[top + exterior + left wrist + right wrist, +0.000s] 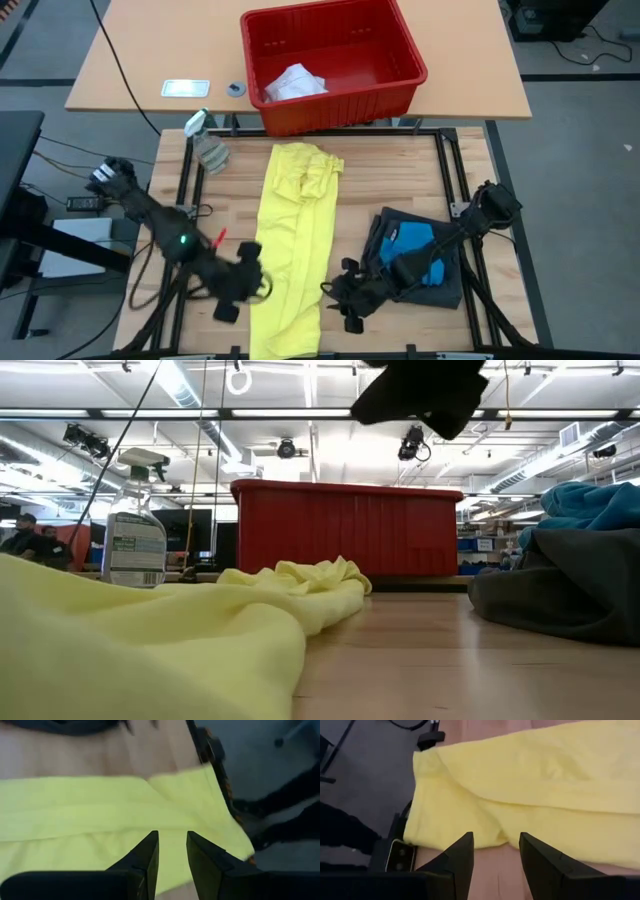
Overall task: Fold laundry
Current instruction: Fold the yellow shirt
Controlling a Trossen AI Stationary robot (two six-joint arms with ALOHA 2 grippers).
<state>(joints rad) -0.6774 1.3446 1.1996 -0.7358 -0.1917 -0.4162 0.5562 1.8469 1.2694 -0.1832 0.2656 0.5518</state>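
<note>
The yellow shirt [295, 230] [150, 640] lies stretched in a long strip from the far side of the table to its near edge, bunched at its far end. My left gripper [252, 282] [172, 855] is open by a narrow gap over the shirt's left edge near its near end [100, 805]. My right gripper [338, 292] [495, 851] is open just right of the shirt, over its edge [485, 827]. The dark grey shorts [447, 285] [560, 595] lie heaped at the right, with the bright blue piece [415, 245] [590, 505] on top and a navy piece [385, 225] beside it.
The red basket [340, 105] [345, 530] stands beyond the table's far edge with a white cloth [293, 82] in it. The spray bottle [207, 143] [135, 535] sits at the far left corner. Bare wood [355, 190] shows between the shirt and the heap.
</note>
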